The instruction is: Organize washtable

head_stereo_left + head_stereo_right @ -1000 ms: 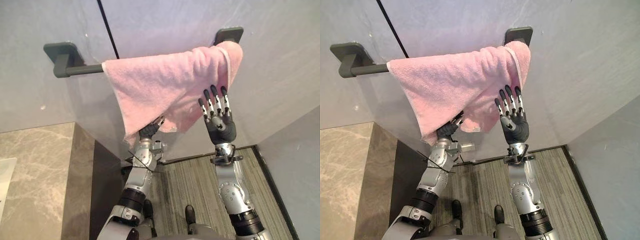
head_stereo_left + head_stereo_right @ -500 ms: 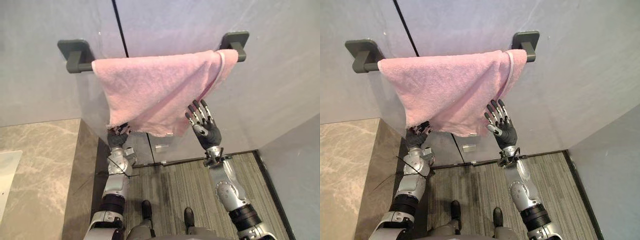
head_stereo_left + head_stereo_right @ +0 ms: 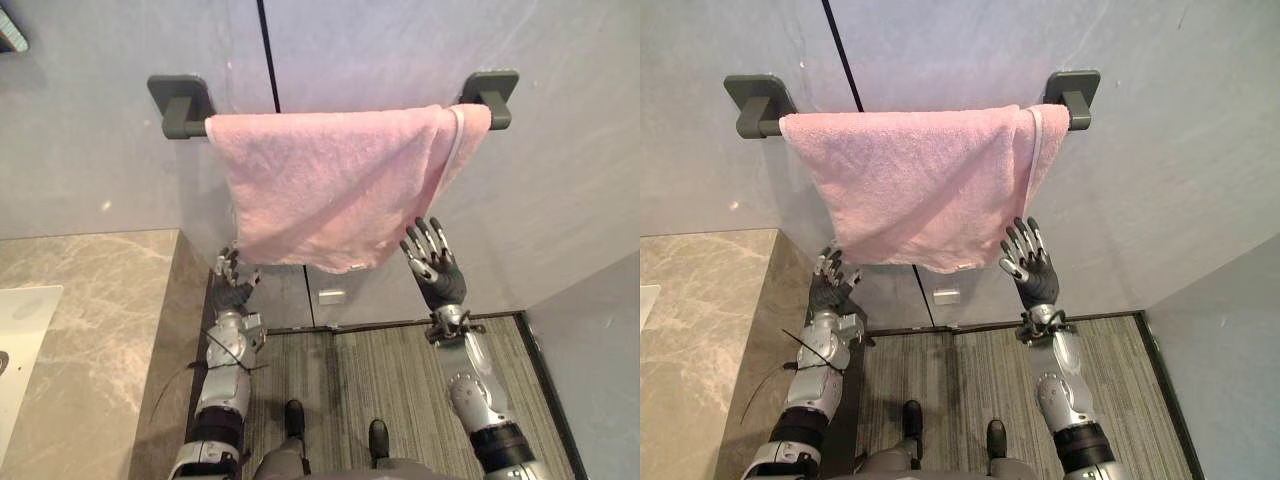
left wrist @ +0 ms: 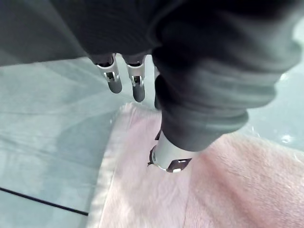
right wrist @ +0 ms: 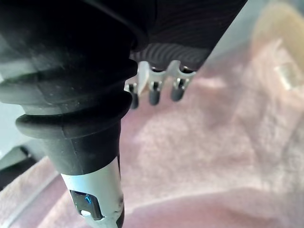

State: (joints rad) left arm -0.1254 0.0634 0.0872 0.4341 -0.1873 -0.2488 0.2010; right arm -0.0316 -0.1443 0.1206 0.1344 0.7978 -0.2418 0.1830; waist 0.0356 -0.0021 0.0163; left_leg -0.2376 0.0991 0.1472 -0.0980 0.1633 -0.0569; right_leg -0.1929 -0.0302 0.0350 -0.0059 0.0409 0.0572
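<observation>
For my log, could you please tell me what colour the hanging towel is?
The towel is pink, clearest in the left eye view.

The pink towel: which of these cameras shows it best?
The right eye view. It shows the whole towel, draped over the rail, with every edge and both rail ends in sight. The left eye view shows it about as well, from slightly to one side. The two wrist views give close patches of its cloth, with only part of its outline.

Soft, even, bright light (shadows faint).
</observation>
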